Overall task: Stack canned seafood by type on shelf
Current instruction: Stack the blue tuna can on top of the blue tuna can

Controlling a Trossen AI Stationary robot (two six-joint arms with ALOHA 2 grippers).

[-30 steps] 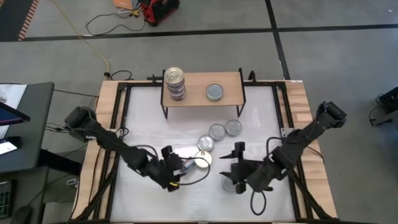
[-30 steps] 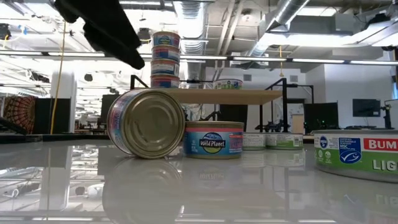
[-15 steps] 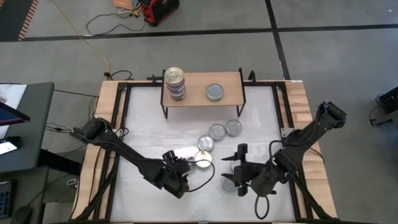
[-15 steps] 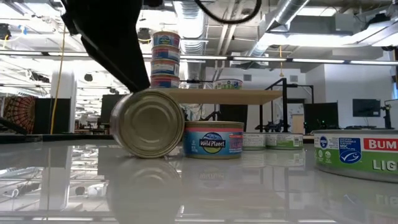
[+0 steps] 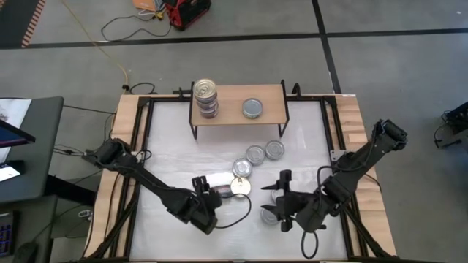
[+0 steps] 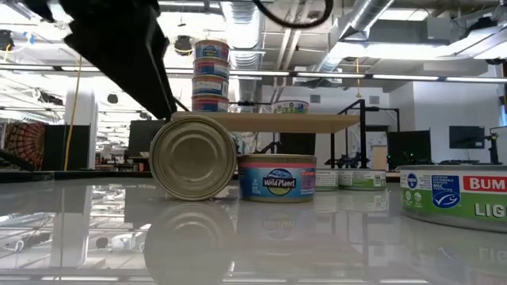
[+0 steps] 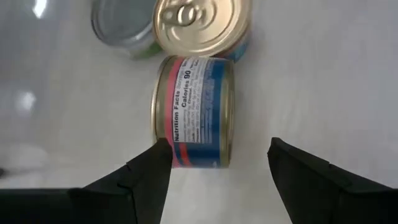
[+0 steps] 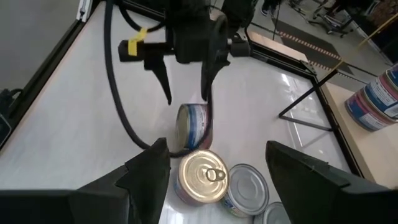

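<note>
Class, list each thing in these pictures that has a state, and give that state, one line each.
Blue-and-pink labelled tin: on its side, below open fingers.
Gold-lidded tin: upright, beside it.
Stack of tins: upright on the light-wood shelf.
Left gripper: open.
Right gripper: open, empty.

Two matte black jointed arms, slim links. Left tool: tapered black fingers, yellow tag beside its wrist block. Black cable loops under each wrist.
</note>
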